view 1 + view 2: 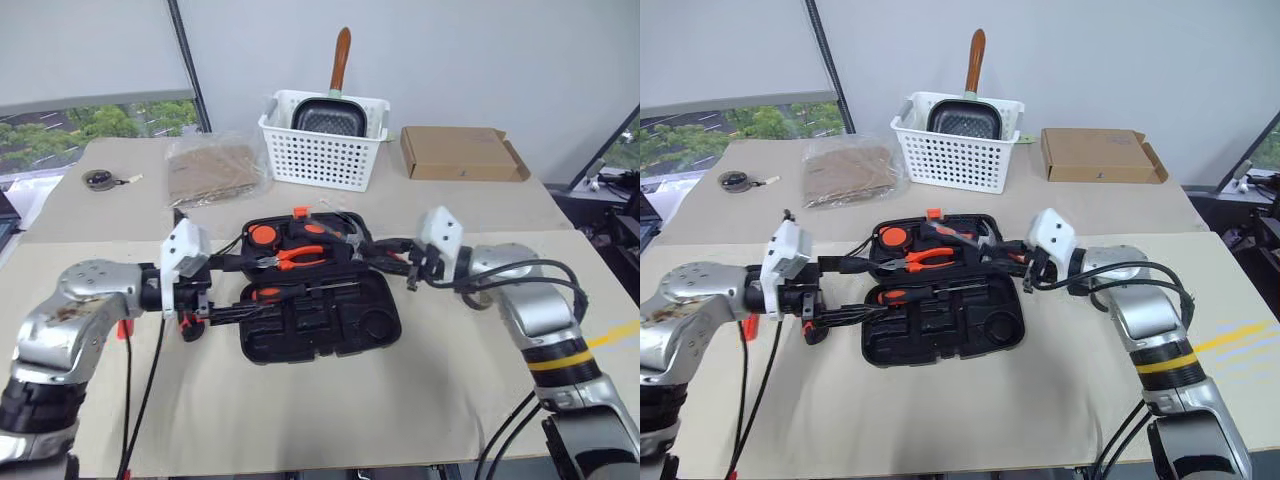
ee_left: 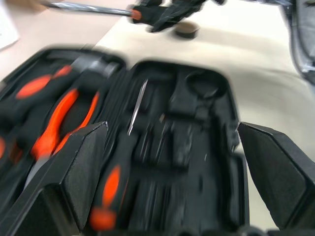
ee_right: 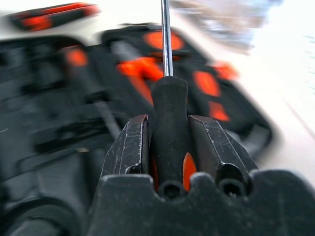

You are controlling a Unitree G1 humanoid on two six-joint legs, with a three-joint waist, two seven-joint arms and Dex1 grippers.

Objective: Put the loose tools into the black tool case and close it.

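The black tool case (image 1: pixel 375 325) lies open at the middle of the table. One long screwdriver (image 1: pixel 290 292) with a black-and-orange handle rests in its near half. My right gripper (image 1: pixel 398 262) hovers at the case's right edge, shut on the handle of a second long screwdriver (image 3: pixel 167 98), whose shaft points across the case. At the case's left side my left gripper (image 1: pixel 232 290) is open with nothing between its fingers (image 2: pixel 83 162). A blurred black-and-orange thing (image 3: pixel 54 14) lies left of the case; I cannot tell what it is.
Orange-handled pliers (image 1: pixel 297 258) and an orange-and-black round tool (image 1: pixel 262 235) sit in the case's far half. Behind it stand a white lattice basket (image 1: pixel 320 155) holding a pan, a cardboard box (image 1: pixel 460 153) and a clear bag (image 1: pixel 210 170). Black cables hang beside both arms.
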